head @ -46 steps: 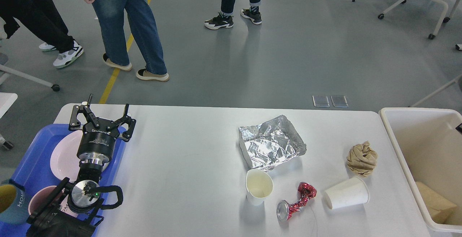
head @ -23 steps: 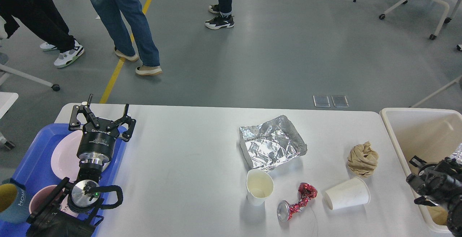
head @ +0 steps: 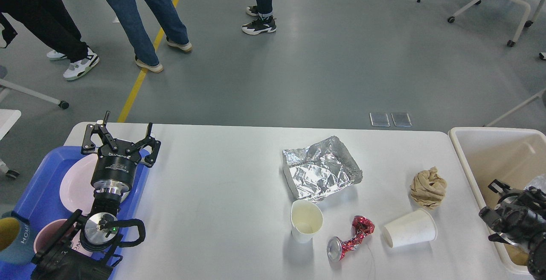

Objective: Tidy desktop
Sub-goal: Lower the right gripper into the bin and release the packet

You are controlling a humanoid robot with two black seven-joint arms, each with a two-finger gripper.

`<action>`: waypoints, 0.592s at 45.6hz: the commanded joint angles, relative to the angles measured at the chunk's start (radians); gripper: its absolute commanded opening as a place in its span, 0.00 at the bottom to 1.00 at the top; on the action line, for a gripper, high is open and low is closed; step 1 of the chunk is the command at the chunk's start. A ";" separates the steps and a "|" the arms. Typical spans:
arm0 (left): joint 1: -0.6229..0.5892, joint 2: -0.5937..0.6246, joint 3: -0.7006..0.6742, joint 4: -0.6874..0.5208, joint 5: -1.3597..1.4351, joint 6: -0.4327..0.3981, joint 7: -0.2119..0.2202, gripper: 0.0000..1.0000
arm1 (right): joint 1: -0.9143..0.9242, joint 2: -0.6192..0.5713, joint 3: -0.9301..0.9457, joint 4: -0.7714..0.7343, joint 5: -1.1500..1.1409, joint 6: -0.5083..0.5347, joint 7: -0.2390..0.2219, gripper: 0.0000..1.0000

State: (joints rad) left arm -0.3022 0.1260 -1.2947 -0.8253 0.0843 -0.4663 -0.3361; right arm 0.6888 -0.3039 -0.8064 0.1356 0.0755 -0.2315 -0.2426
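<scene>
The white desktop [head: 222, 186] holds a crumpled foil tray [head: 320, 169], an upright paper cup [head: 306, 220], a crushed red can [head: 349, 239], a paper cup lying on its side [head: 409, 228] and a wad of brown paper [head: 428, 187]. My left gripper [head: 127, 123] is open and empty, over the far right corner of the blue tray [head: 30, 186]. My right gripper [head: 507, 205] hangs over the cream bin [head: 465, 160] at the right edge. It is dark and partly cut off. A silvery bit [head: 538, 182] shows just behind it.
The blue tray holds a pink plate [head: 74, 182], a pink bowl [head: 45, 233] and a blue mug [head: 10, 237]. The bin holds a tan piece [head: 518, 256]. People stand on the floor beyond the table's far edge. Office chairs stand at the back right.
My right arm has come into view over the bin and shifted slightly. The left arm has not moved. The people behind the table have only shifted their feet.
</scene>
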 commanded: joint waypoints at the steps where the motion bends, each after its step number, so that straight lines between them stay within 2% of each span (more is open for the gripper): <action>1: 0.000 0.000 0.000 0.000 -0.001 0.000 -0.001 0.96 | 0.001 0.000 0.003 0.002 0.001 -0.009 0.002 1.00; 19: 0.000 0.001 0.000 0.000 0.000 0.000 0.000 0.96 | 0.046 -0.043 -0.011 0.041 0.003 0.024 0.003 1.00; 27: 0.000 0.000 0.000 0.000 0.000 0.000 0.000 0.96 | 0.248 -0.118 -0.097 0.257 -0.008 0.115 -0.003 1.00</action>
State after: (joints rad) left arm -0.3022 0.1260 -1.2947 -0.8253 0.0834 -0.4663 -0.3361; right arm 0.8086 -0.3688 -0.8395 0.2553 0.0720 -0.1752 -0.2393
